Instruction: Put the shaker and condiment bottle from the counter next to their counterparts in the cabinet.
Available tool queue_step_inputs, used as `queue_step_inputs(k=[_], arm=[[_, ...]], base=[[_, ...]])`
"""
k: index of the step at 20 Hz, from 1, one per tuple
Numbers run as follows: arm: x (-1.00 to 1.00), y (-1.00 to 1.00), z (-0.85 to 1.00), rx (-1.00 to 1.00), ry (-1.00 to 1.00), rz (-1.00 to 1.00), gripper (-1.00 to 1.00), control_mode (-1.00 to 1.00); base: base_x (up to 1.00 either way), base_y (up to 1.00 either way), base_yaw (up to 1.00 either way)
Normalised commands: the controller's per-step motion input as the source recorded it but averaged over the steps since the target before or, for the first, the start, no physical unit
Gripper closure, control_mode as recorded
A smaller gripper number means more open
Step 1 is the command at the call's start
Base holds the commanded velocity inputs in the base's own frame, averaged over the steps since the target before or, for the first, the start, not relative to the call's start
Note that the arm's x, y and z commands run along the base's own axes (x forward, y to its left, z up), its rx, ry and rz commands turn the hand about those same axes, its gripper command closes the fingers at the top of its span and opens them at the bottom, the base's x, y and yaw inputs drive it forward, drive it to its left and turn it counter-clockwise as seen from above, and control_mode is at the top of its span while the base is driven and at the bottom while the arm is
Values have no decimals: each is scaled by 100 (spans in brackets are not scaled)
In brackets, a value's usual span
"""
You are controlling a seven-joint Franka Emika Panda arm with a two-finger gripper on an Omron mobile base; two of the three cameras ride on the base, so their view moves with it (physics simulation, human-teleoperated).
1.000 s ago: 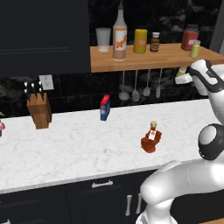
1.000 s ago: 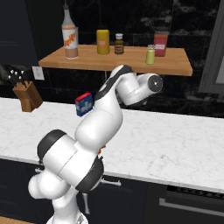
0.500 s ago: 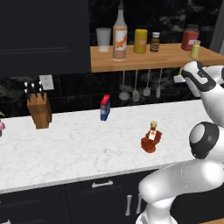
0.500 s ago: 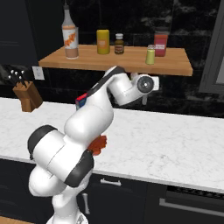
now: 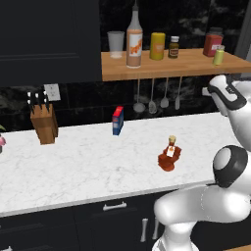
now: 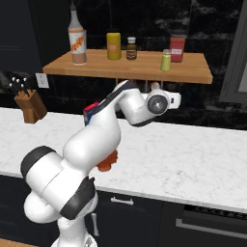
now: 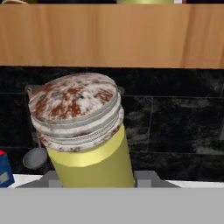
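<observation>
The pincer [image 7: 92, 181] pinches the shaker [image 7: 83, 131] just below the front edge of the cabinet [image 7: 113, 37] shelf. A straight lift risks striking the cap against that board and twisting the shaker in the grip. On the shelf, the matching shaker [image 6: 166, 60] stands beside a red jar [image 6: 177, 48]. The condiment bottle [image 5: 169, 154] waits on the bench [image 5: 73, 162].

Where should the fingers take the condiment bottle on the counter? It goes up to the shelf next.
Probably at the narrow neck under the tan cap of the condiment bottle, coming from above: it stands upright on the counter, and its bulbous ridged base looks too wide to pinch.
</observation>
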Motion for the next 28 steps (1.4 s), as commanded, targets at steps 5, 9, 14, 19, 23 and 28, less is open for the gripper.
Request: queue_step_inputs(k=[5,9,14,19,23,28], arm=[[-78,-3,0,1,-14,-8,100,-100],[-59,0,24,0,-11,-4,100,-100],[-15,1,52,0,-1,-1,100,-100],[0,5,62,0,0,-1,100,-100],[0,4,59,0,0,0,100,-100],[0,6,53,2,0,0,100,-100]], base=[[0,0,0],[0,0,0],[0,0,0],[0,0,0],[0,0,0],[0,0,0]])
